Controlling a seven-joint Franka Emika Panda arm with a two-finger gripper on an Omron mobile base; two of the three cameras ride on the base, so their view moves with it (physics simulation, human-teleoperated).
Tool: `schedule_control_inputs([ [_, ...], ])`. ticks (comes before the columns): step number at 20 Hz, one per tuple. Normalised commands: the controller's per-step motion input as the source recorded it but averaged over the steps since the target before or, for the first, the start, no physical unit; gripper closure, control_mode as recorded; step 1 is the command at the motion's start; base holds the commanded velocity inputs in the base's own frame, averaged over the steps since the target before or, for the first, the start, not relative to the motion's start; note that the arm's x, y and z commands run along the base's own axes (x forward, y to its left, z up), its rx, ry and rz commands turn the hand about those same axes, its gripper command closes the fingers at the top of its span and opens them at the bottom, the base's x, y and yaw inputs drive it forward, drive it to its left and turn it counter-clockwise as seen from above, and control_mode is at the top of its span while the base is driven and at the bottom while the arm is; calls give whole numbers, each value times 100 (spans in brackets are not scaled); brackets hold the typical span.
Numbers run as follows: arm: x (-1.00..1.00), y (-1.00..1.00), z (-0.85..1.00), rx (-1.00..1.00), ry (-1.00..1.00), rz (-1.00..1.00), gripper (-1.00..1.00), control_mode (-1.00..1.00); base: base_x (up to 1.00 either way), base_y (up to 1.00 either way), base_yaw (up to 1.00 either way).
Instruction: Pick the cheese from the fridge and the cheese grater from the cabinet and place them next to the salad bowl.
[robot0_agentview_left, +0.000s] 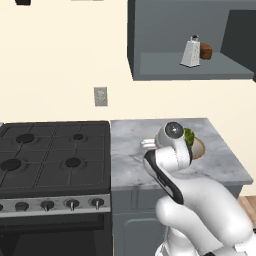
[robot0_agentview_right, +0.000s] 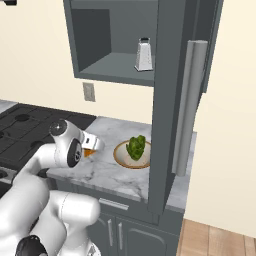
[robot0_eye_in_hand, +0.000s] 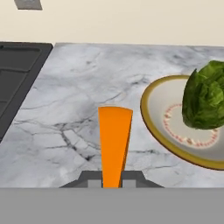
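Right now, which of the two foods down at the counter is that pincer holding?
The orange cheese wedge. It sticks out from between the pincer's tips above the marble counter, while the green salad sits apart in its tan bowl, untouched.

The grey marbled desk (robot0_agentview_left: 135, 165) runs right of the black stove (robot0_agentview_left: 50, 155), and the salad bowl (robot0_agentview_right: 133, 154) sits on it toward the right. Up in the open cabinet (robot0_agentview_left: 150, 30), the shelf (robot0_agentview_left: 165, 67) carries the cheese grater (robot0_agentview_left: 191, 52), with a small brown lump (robot0_agentview_left: 205, 51) just beside it.
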Motion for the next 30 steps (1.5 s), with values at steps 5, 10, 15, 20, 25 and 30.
schedule_control_inputs([
  [5,0,-1,-69,0,-5,-7,100,-100,0,0,0],
  [10,0,-14,-73,0,-19,-6,100,-100,0,0,0],
  [15,4,-19,-84,0,-9,-11,100,-100,0,0,0],
  [20,6,-13,-82,2,0,-17,100,-100,0,0,0],
  [25,1,-2,-74,1,-1,-19,100,-100,0,0,0],
  [30,0,0,-59,0,-10,-17,100,-100,0,0,0],
])
